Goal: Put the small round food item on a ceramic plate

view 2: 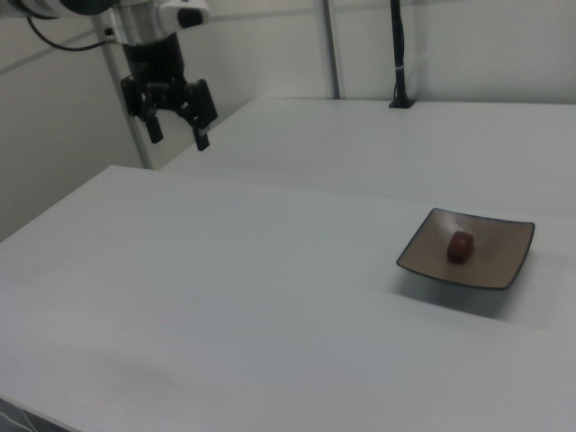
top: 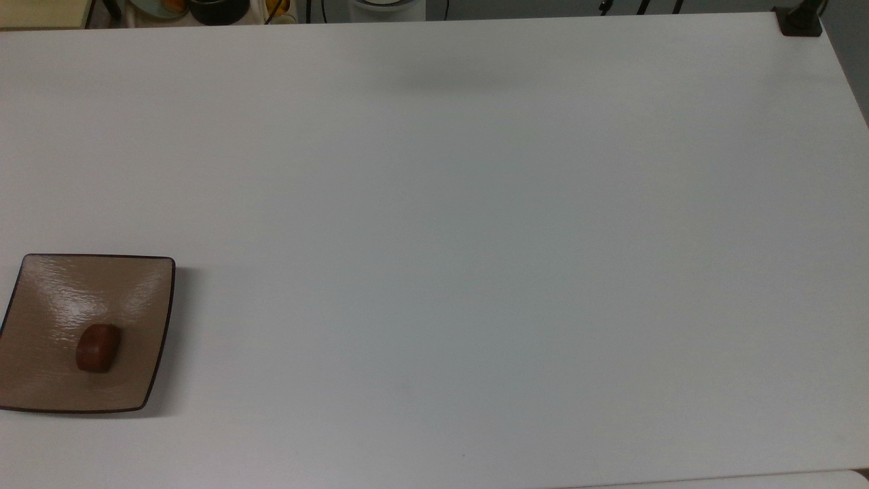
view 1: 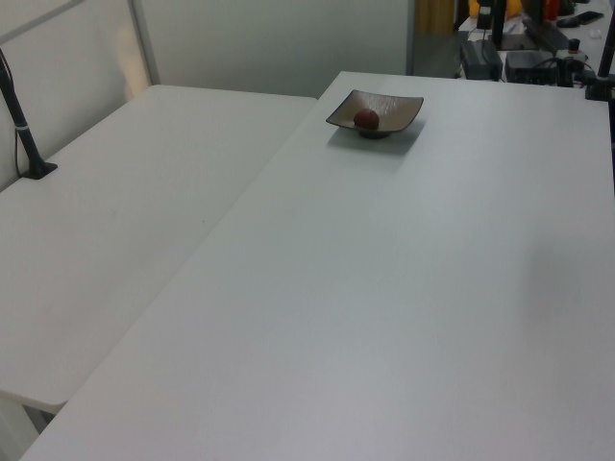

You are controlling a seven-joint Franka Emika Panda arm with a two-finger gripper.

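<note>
The small round food item (top: pixel 98 347), a dark reddish-brown lump, lies on the square tan ceramic plate (top: pixel 47 299) at the top view's lower left. The same lump (view 1: pixel 366 119) rests on the plate (view 1: pixel 394 104) at the far end of the table in the left view. In the right view the food item (view 2: pixel 461 246) sits on the plate (view 2: pixel 504 243) at the right. My gripper (view 2: pixel 177 135) hangs high at the right view's upper left, far from the plate, open with nothing between its fingers.
A white table (top: pixel 475 238) carries the plate; a second white table (view 1: pixel 115 230) adjoins it on the left view's left. A black clamp post (view 1: pixel 24 125) stands on that second table. Bowls and cables (top: pixel 204 8) lie beyond the top view's upper edge.
</note>
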